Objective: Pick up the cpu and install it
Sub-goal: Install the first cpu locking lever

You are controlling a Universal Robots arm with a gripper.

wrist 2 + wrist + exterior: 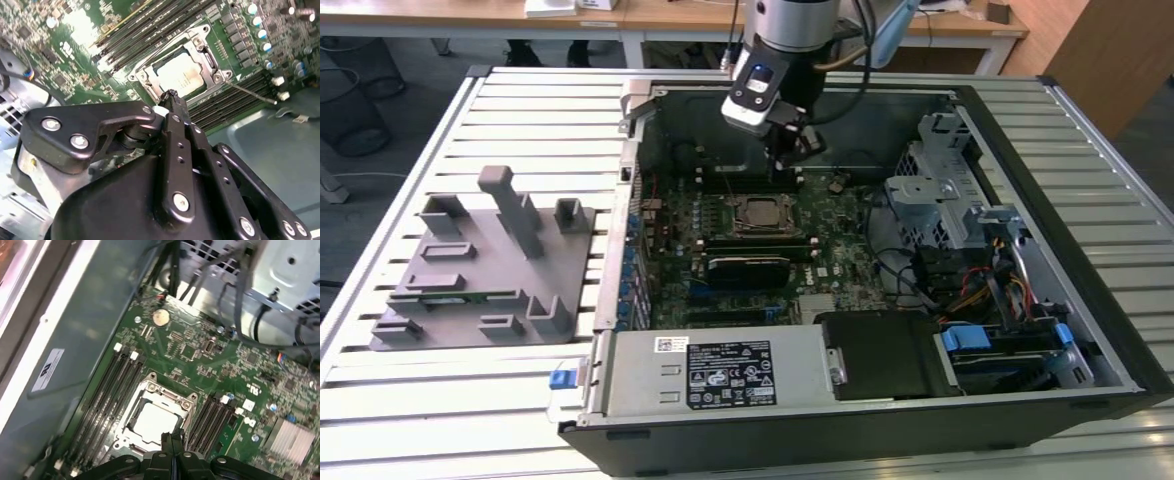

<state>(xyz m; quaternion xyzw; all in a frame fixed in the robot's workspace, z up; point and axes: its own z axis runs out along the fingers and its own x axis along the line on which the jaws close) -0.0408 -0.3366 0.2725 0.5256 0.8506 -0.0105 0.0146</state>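
Gripper (171, 96) clenched, fingers pressed flat together, nothing held. Tips over edge of socket frame (200, 47), contact unclear. Just beyond, cpu (182, 75) seated in socket, silver top up, between memory slots (107, 385). Farther off, grey tray (467, 270) outside case (1014, 120).

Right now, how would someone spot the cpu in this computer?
Inside the black computer case, find the green motherboard. At its centre, in a metal-framed socket, sits the cpu: a flat square chip with a shiny silver-grey top, unlike the long black memory slots flanking it.
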